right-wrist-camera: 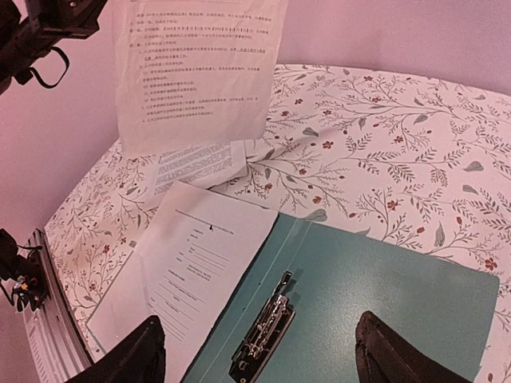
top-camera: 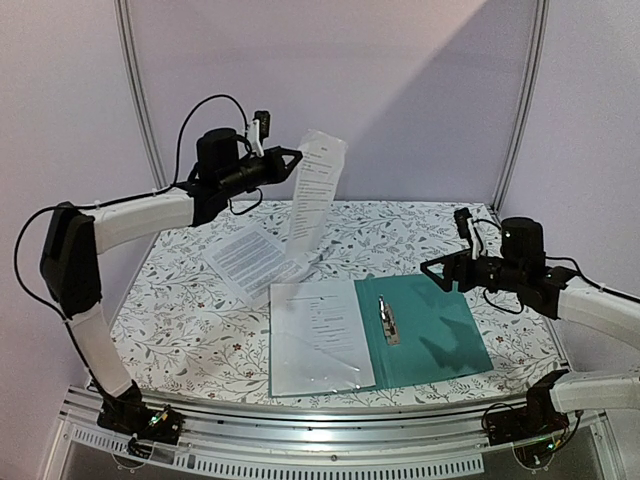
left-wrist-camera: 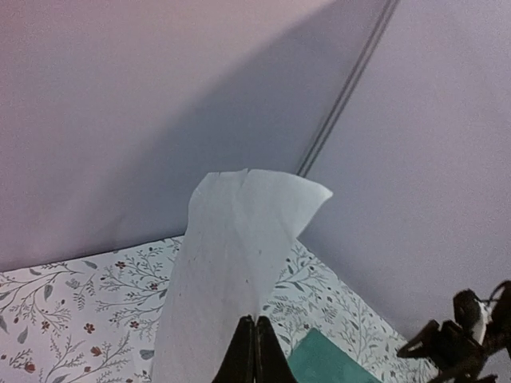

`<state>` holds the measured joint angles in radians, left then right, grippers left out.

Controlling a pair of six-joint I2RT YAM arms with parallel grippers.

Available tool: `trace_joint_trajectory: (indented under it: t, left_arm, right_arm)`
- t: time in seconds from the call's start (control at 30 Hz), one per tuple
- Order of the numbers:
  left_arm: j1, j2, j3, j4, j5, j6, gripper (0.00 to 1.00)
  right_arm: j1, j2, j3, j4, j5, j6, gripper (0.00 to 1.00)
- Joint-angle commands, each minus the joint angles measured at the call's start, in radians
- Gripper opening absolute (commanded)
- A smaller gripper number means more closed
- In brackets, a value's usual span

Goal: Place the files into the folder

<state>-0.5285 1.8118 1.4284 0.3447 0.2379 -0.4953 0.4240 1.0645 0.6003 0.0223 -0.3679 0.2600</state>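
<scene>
The teal-green folder [top-camera: 430,330] lies open on the table, its silver clip [top-camera: 387,320] along the spine. One printed sheet [top-camera: 315,335] rests on the folder's left half. Another file [top-camera: 245,262] lies on the table behind it. My left gripper [top-camera: 297,158] is shut on the edge of a third sheet [top-camera: 315,190], which hangs high above the table. From the left wrist, that sheet [left-wrist-camera: 231,271] fans up from the pinched fingertips [left-wrist-camera: 255,339]. My right gripper [top-camera: 432,272] hovers open over the folder's right half [right-wrist-camera: 383,279], the clip [right-wrist-camera: 263,327] well clear of its fingers.
A floral-patterned cloth [top-camera: 420,235] covers the table. Pale walls and metal frame poles [top-camera: 520,100] enclose the back. An aluminium rail [top-camera: 300,455] runs along the near edge by the arm bases.
</scene>
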Motion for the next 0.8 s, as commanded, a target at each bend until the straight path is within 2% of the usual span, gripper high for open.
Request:
trace_joint_trajectory:
  t: [0.0, 0.07, 0.23, 0.33, 0.53, 0.67, 0.77]
  left_arm:
    - [-0.083, -0.107, 0.012, -0.198, 0.097, 0.204, 0.00]
    - [-0.127, -0.178, -0.006, -0.253, 0.097, 0.266, 0.00]
    - [-0.202, -0.322, -0.098, -0.308, 0.128, 0.349, 0.00]
    - [-0.224, -0.389, -0.148, -0.313, 0.165, 0.355, 0.00]
    - [-0.264, -0.479, -0.227, -0.236, 0.247, 0.300, 0.00]
    - [-0.265, -0.510, -0.281, -0.127, 0.262, 0.230, 0.00]
    - [-0.264, -0.504, -0.309, -0.053, 0.291, 0.172, 0.00]
  right_arm:
    - [-0.005, 0.022, 0.029, 0.037, -0.061, -0.023, 0.82]
    - [-0.006, 0.008, 0.016, 0.085, -0.061, -0.013, 0.84]
    - [-0.006, -0.121, -0.103, 0.334, -0.074, -0.022, 0.94]
    - [-0.005, -0.141, -0.128, 0.392, -0.120, -0.053, 0.94]
    - [-0.006, -0.076, -0.199, 0.643, -0.238, 0.032, 0.93]
    - [0.010, -0.002, -0.196, 0.807, -0.311, 0.106, 0.90]
    - [0.049, 0.062, -0.161, 0.853, -0.339, 0.125, 0.88]
